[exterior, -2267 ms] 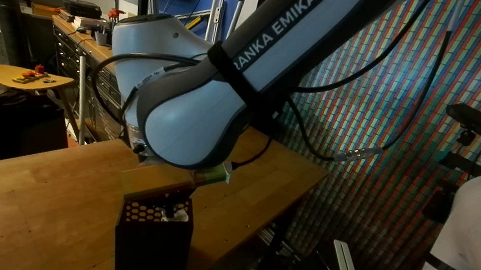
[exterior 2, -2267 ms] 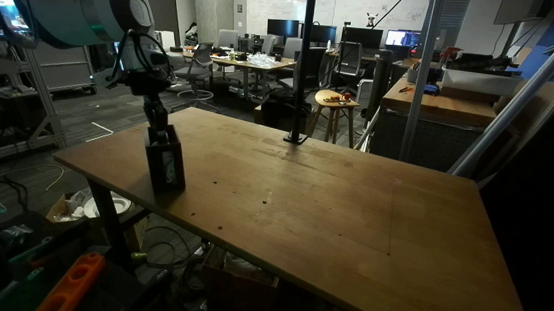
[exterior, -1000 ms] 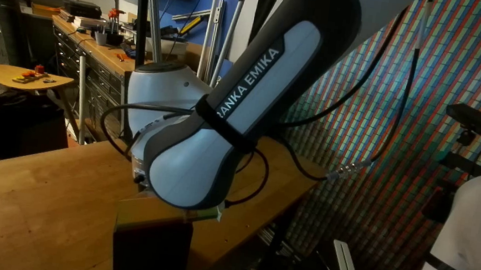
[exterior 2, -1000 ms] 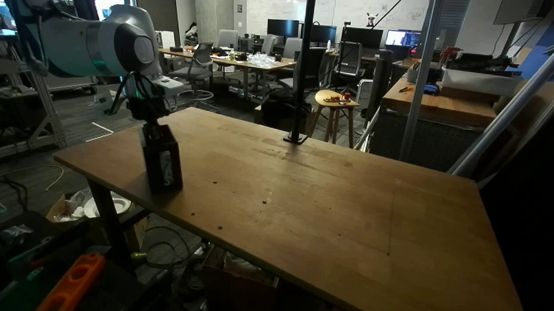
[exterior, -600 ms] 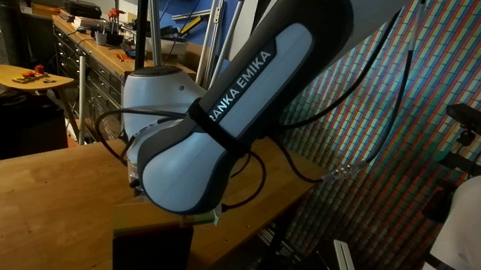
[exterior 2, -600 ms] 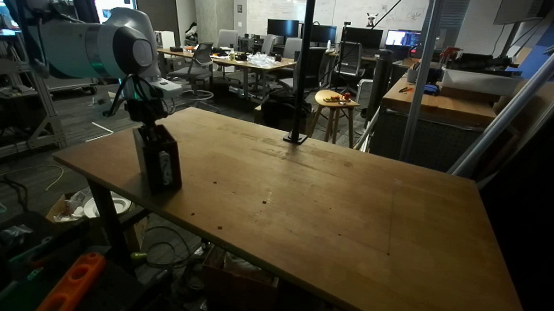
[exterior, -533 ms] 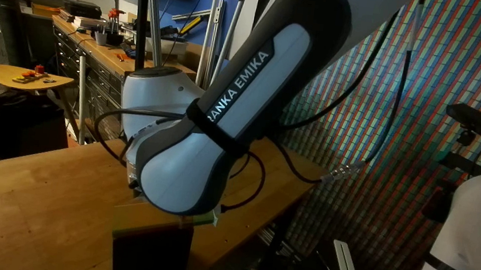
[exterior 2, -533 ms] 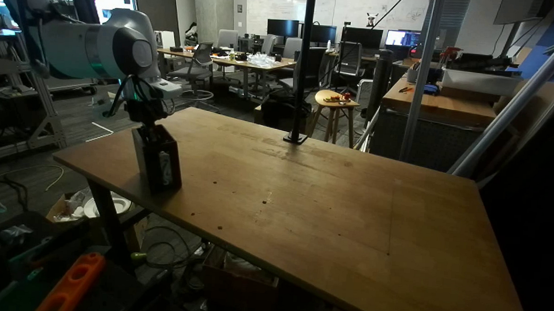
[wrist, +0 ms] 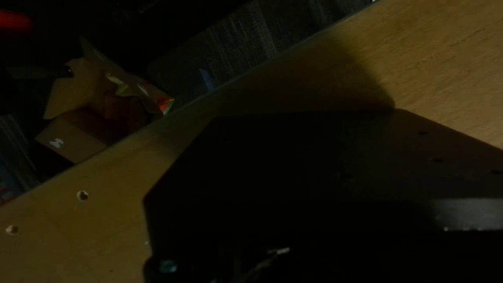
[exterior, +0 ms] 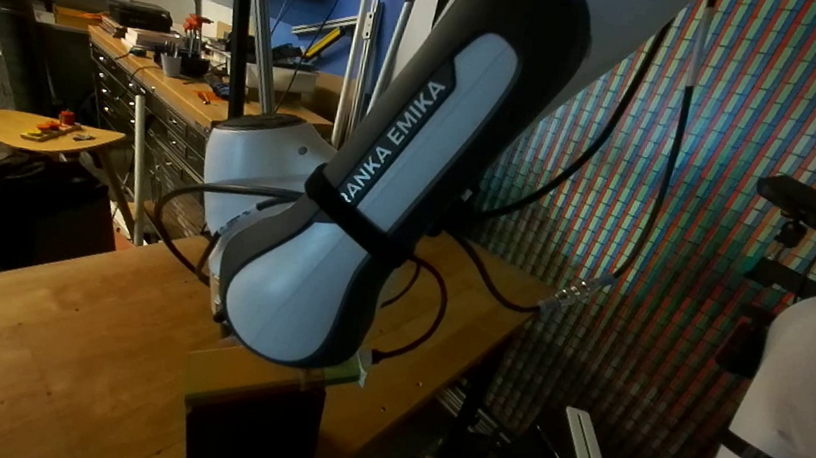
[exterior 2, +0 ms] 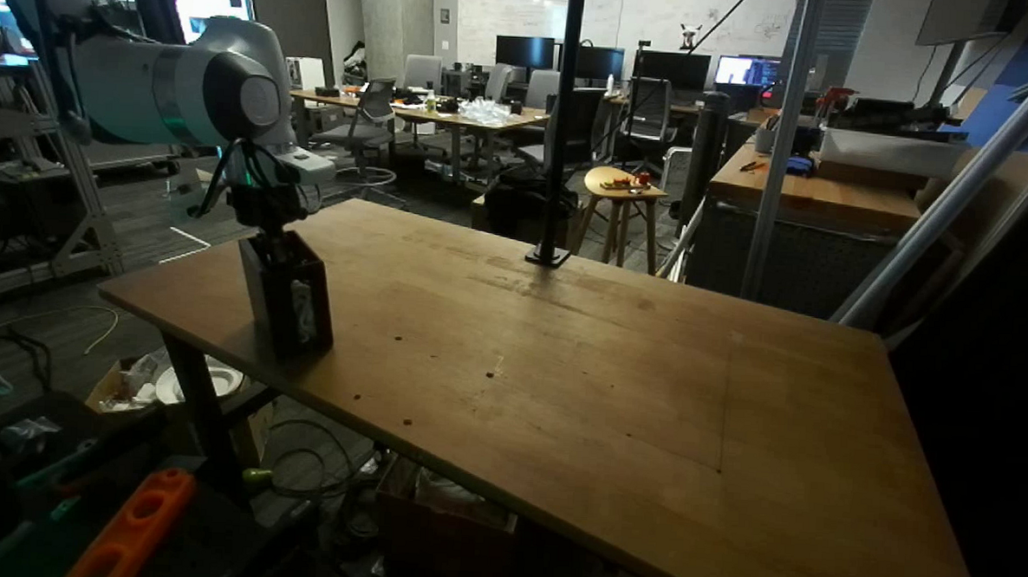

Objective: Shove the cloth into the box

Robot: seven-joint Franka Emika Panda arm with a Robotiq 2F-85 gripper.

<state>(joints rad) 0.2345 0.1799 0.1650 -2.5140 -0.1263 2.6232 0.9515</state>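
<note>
Wrist view: angular box (wrist: 322, 161) on wooden tabletop (wrist: 444, 59)

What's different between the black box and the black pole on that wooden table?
In an exterior view, the black box is short and blocky, while the black pole is thin and runs up out of the picture.
The box stands by the table's near edge, the pole by its far edge.
The box shows a pale patch on one side; the pole looks plain.
Both are dark and stand on the wooden table.
</note>
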